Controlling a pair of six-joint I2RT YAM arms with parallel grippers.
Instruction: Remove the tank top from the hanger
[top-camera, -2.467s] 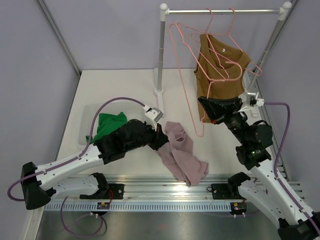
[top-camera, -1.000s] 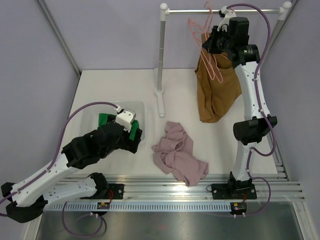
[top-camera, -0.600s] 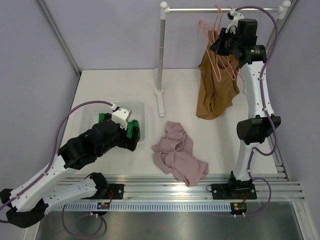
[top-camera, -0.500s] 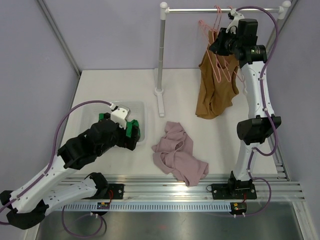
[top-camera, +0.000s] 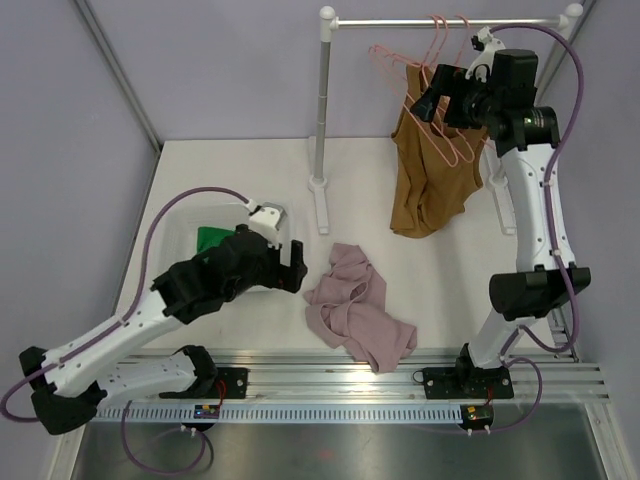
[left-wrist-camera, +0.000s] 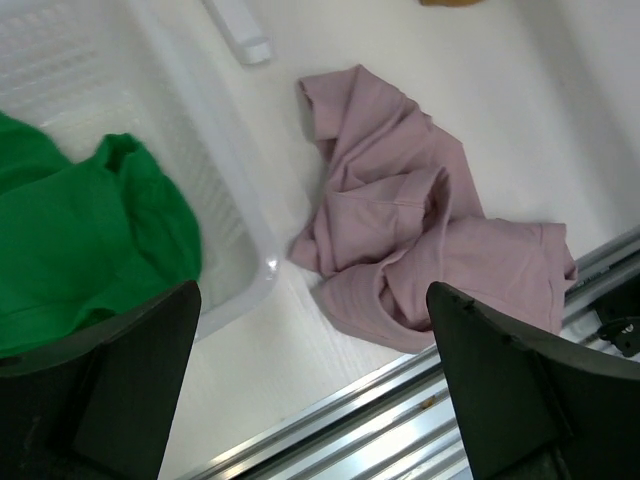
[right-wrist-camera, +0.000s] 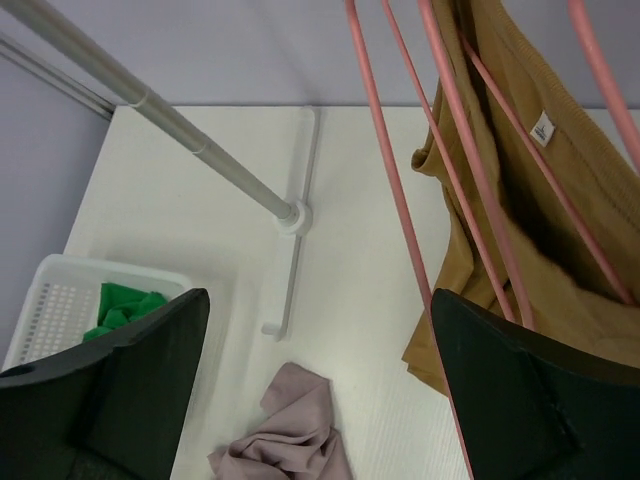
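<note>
1 tank top, 1 basket, 1 rail

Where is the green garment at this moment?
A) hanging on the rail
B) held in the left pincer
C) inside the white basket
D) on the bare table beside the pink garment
C: the left wrist view shows the green garment lying inside the white basket, and the open left pincer holds nothing.

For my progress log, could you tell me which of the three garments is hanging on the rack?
The brown tank top; the green garment lies in the white basket and the pink garment lies crumpled on the table.
</note>
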